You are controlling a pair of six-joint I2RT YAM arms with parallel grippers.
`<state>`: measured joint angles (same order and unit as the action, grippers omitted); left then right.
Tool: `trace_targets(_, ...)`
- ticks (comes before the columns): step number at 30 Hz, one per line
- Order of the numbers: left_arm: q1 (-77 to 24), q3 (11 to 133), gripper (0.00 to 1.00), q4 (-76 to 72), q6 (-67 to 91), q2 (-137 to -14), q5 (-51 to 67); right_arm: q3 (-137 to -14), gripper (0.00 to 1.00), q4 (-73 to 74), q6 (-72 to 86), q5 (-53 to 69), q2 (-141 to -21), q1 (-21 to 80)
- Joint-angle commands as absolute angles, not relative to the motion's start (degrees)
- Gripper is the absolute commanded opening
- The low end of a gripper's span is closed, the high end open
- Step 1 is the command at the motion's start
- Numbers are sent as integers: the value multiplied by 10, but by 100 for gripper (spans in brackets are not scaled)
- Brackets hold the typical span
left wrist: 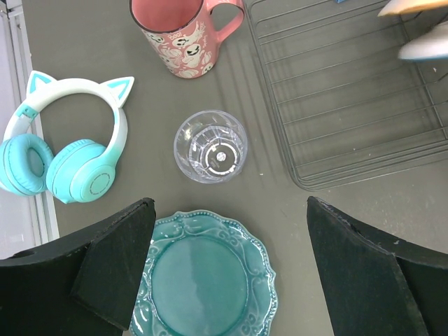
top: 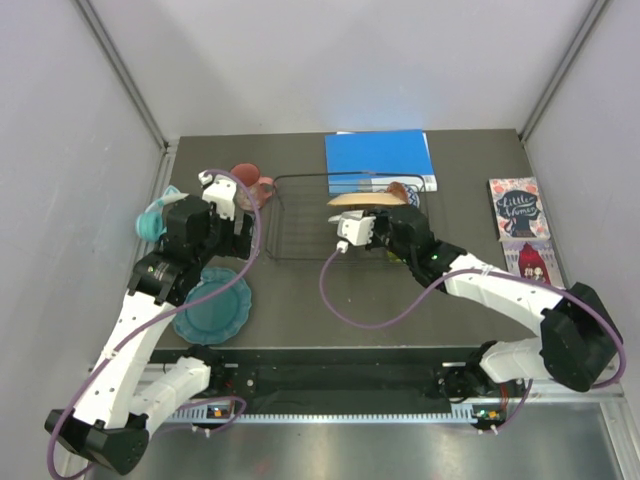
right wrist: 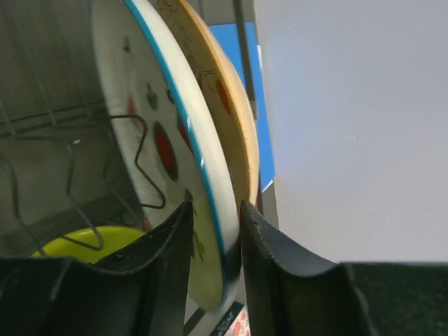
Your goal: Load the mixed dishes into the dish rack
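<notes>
The black wire dish rack [top: 300, 215] holds the white watermelon plate [right wrist: 154, 105] on edge, with the peach plate [right wrist: 224, 91] right behind it and the yellow-green bowl [right wrist: 84, 241] low inside. My right gripper [right wrist: 213, 206] straddles the white plate's rim, its jaws slightly parted, so open. Left of the rack my left gripper [left wrist: 229, 206] hovers wide open and empty over the table. The teal scalloped plate [left wrist: 203, 280] lies just below it. The clear cup [left wrist: 210, 145] and the pink mug [left wrist: 185, 35] stand ahead of it.
Teal cat-ear headphones [left wrist: 70, 154] lie left of the cup, near the side wall. A blue book [top: 380, 157] sits behind the rack. Two small picture books [top: 515, 208] lie at the table's right edge.
</notes>
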<state>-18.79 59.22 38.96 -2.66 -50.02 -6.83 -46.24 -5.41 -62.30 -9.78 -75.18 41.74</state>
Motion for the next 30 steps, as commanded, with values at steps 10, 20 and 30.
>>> trace_targets(10,-183,600,93,358,-18,-501,-55,-461,87,-115,-570,-169,-661,416)
trace_targets(20,-182,587,96,373,-90,-475,-81,-561,100,85,-383,-307,-578,511)
trace_targets(30,-178,511,99,483,-248,-317,-158,-585,100,112,58,-2,-627,533)
